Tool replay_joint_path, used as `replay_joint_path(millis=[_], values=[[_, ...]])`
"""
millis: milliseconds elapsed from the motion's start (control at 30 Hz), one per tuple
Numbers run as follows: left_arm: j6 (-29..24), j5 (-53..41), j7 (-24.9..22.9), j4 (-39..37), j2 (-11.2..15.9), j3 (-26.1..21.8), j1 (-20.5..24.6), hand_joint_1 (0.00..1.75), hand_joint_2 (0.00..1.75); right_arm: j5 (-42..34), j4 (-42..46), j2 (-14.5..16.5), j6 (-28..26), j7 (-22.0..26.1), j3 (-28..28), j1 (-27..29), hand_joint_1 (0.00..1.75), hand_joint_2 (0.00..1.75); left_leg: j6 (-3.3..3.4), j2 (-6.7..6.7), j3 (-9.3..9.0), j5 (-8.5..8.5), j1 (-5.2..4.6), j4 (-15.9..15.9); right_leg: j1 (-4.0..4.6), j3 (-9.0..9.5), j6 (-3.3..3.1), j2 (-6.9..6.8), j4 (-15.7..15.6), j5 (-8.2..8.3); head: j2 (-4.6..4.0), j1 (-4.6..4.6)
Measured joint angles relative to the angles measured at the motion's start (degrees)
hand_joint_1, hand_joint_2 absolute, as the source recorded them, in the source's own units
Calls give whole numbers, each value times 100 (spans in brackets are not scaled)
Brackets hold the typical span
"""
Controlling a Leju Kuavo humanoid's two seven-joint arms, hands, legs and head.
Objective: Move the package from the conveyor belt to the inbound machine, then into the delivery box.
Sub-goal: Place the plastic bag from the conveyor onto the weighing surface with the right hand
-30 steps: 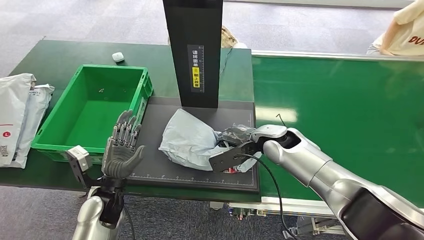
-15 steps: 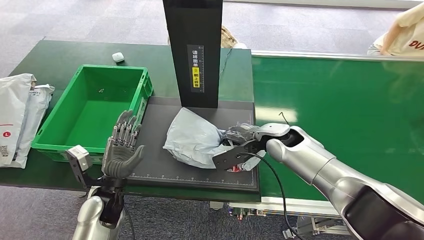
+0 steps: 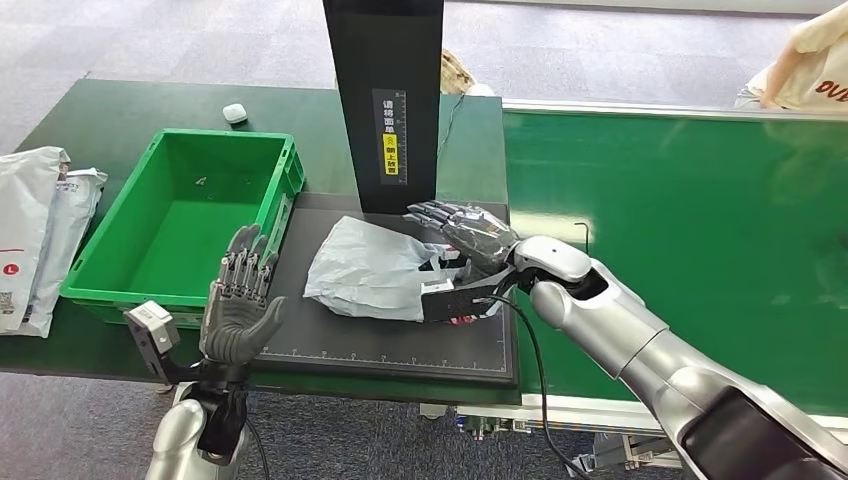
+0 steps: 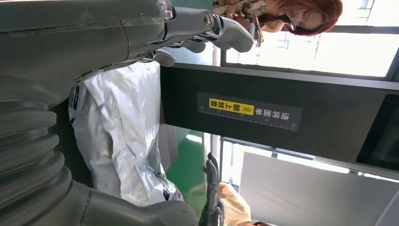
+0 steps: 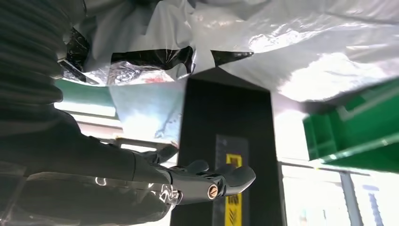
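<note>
One grey package [image 3: 365,272] is seen lying on the inbound machine [image 3: 400,345], with the right hand [image 3: 465,235] spread open beside it, holding nothing. The left hand [image 3: 240,300] is held open near the delivery box [image 3: 90,285]; a fresh grasp is judged to be needed for the transfer.

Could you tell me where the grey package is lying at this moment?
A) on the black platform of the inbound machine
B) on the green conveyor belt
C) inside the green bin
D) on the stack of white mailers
A: the grey package lies on the black platform at the foot of the machine's column, between the green bin and the conveyor belt.
</note>
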State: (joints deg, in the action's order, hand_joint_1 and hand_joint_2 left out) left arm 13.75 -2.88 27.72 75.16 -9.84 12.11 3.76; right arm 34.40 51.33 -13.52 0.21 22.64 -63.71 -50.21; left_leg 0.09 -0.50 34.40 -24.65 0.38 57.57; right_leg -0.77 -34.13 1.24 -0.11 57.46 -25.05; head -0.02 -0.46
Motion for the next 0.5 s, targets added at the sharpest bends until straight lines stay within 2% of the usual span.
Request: replay_joint_path(millis=[233, 367, 500], values=[[16, -6, 38, -14, 0, 1, 21, 0, 175, -193, 151, 108, -339, 412, 416, 213, 0, 175, 1, 0, 4, 0, 1, 0, -3, -2, 0, 0, 0, 0, 0, 2], [42, 0, 55, -33, 0, 9, 49, 0, 175, -876, 328, 169, -334, 659, 816, 455, 0, 175, 1, 0, 4, -1, 1, 0, -3, -2, 1, -1, 0, -1, 0, 0], [50, 5, 84, -68, 1, 57, 60, 0, 175, -1458, 555, 213, -197, 690, 1380, 830, 0, 175, 0, -1, 5, -2, 1, 0, -3, -3, 1, -1, 0, -1, 0, 1]])
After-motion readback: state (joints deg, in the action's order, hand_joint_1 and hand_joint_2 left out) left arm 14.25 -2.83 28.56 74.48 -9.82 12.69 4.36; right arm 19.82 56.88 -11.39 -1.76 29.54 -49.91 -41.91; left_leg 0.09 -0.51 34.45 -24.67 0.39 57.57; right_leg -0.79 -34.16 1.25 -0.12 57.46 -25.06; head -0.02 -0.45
